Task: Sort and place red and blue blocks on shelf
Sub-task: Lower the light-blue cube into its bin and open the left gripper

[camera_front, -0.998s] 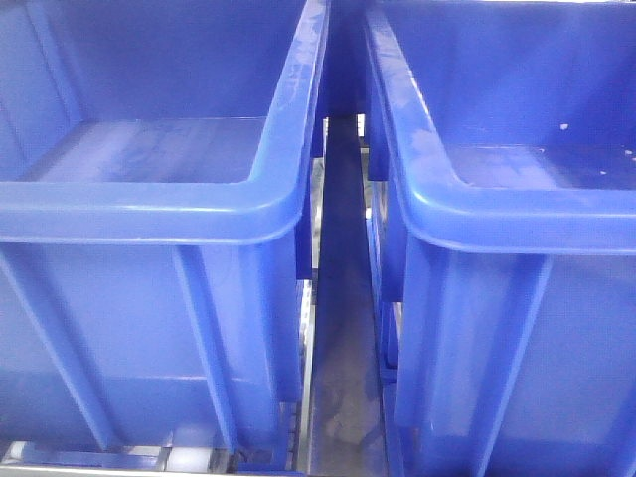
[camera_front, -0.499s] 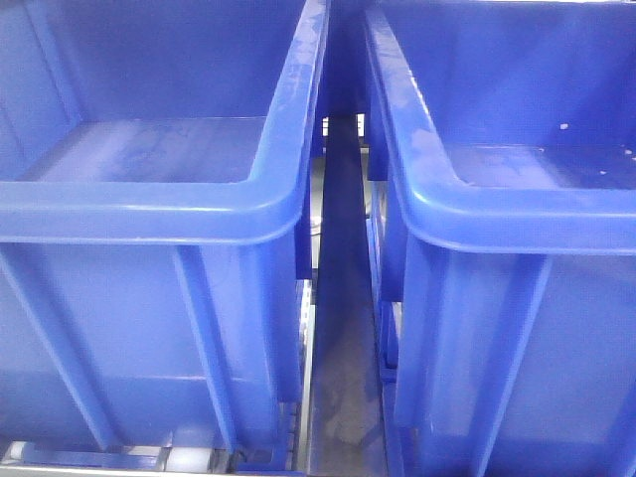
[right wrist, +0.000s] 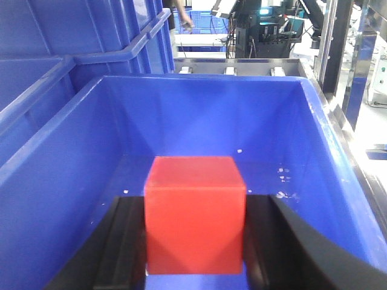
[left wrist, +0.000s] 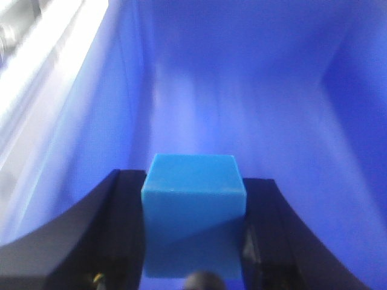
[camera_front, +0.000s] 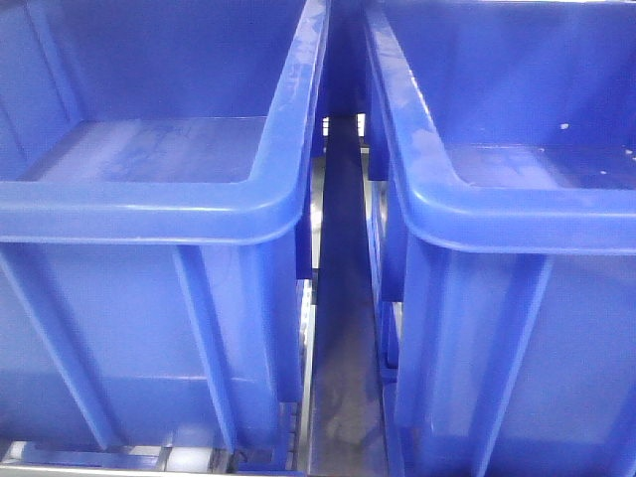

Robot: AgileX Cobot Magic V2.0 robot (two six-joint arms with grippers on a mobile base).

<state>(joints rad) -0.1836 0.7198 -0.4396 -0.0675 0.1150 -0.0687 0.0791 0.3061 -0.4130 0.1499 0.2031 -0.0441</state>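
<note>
Left wrist view: left gripper (left wrist: 193, 241) is narrow, clamped on the blue block (left wrist: 193, 205), with black fingers (left wrist: 121, 229) pressed to its two sides. The block sits level, with its lower half in shadow. Behind it are only the blue inner walls of a bin (left wrist: 254, 90). Cannot tell whether the block touches the floor. A pale blurred strip lies at the upper left, unidentified.

Right wrist view: right gripper (right wrist: 195, 241) is closed on the red block (right wrist: 195, 211), one finger on each side. The block is within the mouth of a second bin (right wrist: 72, 181), whose floor carries white specks (right wrist: 281, 175). Its height over the floor cannot be told. Past the far rim are the grey rollers of the shelf (right wrist: 230, 70). More bins (right wrist: 91, 30) stand at the upper left, and blurred lab equipment lies far back.

Front view: left-hand bin (camera_front: 149, 209) and right-hand bin (camera_front: 517, 214) stand side by side, apart, with a grey channel (camera_front: 343, 348) running between them. Cannot tell which one holds either block.
</note>
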